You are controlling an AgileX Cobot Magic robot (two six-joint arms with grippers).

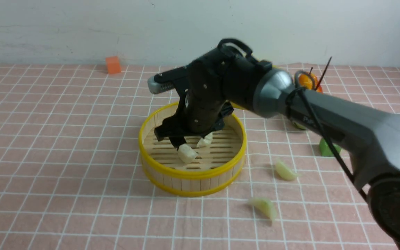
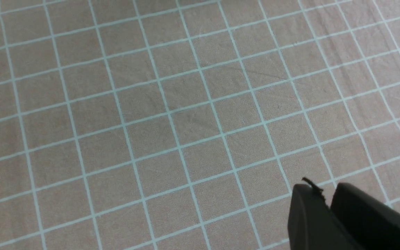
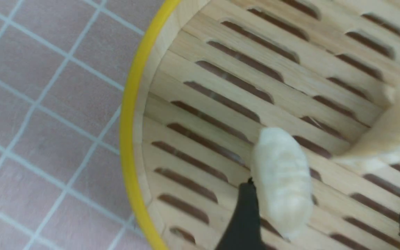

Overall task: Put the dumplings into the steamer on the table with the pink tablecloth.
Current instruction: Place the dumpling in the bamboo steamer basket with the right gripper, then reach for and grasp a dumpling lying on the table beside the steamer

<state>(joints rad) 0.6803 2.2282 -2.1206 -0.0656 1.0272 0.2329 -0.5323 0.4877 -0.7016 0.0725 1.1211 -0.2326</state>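
The steamer [image 1: 193, 175] stands mid-table on the pink tablecloth [image 1: 64, 139]. My right gripper [image 1: 191, 140] reaches down into it, jaws wide apart. One cream dumpling [image 1: 187, 153] sits just under the gripper, and a second [image 1: 205, 140] lies behind it in the basket. In the right wrist view the gripper [image 3: 328, 215] is open; the first dumpling [image 3: 281, 180] rests against one finger [image 3: 245, 218] on the slatted floor, and the second [image 3: 391, 139] lies away from the visible steamer rim [image 3: 130, 139]. Two more dumplings [image 1: 285, 171] [image 1: 264, 206] lie on the cloth right of the steamer. My left gripper [image 2: 325, 196] is shut and empty above bare cloth [image 2: 151, 104].
A green cube [image 1: 326, 147] sits right of the steamer, partly behind my right arm. An orange cube [image 1: 113, 65] stands at the far edge by the wall. A round orange toy [image 1: 307, 80] shows behind the arm at back right.
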